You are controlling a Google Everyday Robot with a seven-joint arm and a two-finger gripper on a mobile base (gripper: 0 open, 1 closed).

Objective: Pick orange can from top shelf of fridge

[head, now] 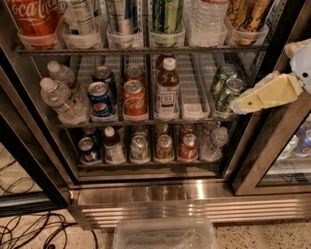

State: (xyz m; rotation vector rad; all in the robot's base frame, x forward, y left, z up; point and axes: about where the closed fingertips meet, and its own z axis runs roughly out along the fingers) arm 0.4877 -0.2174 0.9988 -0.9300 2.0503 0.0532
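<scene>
The orange can (249, 13) is a slim orange-gold can with dark scribbles. It stands in a clear cup at the far right of the top shelf (141, 49), and its top is cut off by the frame edge. The fridge (146, 192) stands open with its steel frame below. My gripper (238, 105) is cream-coloured and reaches in from the right. It hangs in front of the middle rack's right end, beside two green cans (224, 88), well below the orange can and touching nothing.
The top shelf also holds a Coca-Cola can (33, 17), tall green-striped cans (166, 17) and a water bottle (206, 17). The middle rack has water bottles (60, 97), a Pepsi can (100, 99), a Coca-Cola can (134, 99) and a juice bottle (168, 90). A clear bin (165, 233) and cables (29, 228) lie on the floor.
</scene>
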